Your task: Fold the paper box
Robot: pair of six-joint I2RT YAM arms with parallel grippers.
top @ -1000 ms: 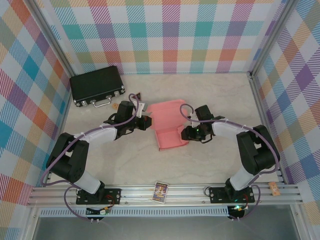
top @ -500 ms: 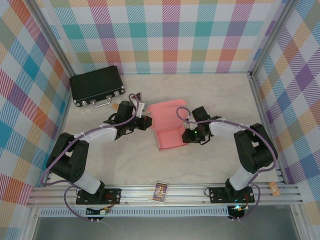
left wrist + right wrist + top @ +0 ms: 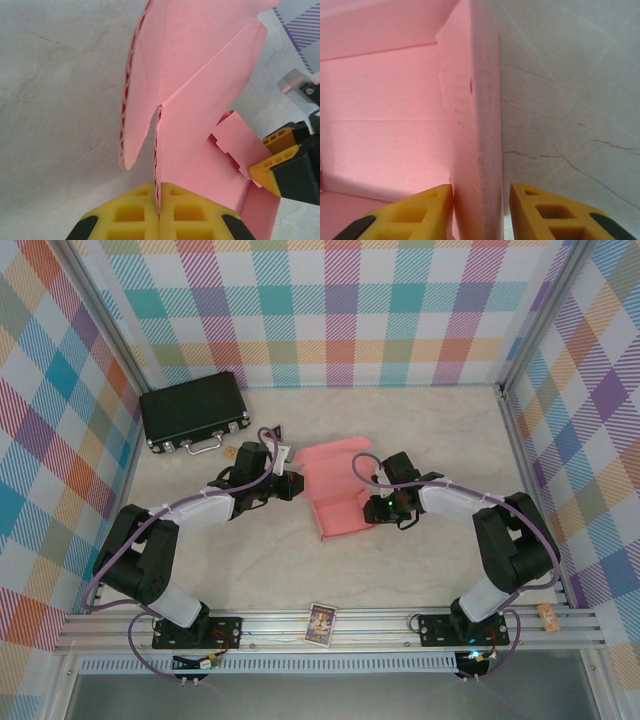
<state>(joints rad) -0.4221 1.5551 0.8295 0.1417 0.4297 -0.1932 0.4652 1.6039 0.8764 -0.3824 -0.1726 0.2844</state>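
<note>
Rail [image 3: 380,630] at 6 o'clock first: a small printed card [image 3: 321,623] lies on it, near its middle. Farther in, at the middle of the counter [image 3: 250,560], sits the paper box [image 3: 335,515], half formed: a shallow tray with raised walls at its near end and a flat flap reaching toward 12 o'clock. Your left fingers [image 3: 145,202] meet it from 9 o'clock and are clenched on a thin upright edge of the pink cardboard, pads pressed together with just the sheet between them. Your right fingers [image 3: 370,506] meet it from 3 o'clock, parted and astride the tray's side wall, not clamped. One pad lies against the inner face, and a sliver of counter shows between the wall and the outer pad. Beyond, at 10 o'clock near the far-left corner, a black case [image 3: 193,410] with metal latches lies flat, well apart from the box.
</note>
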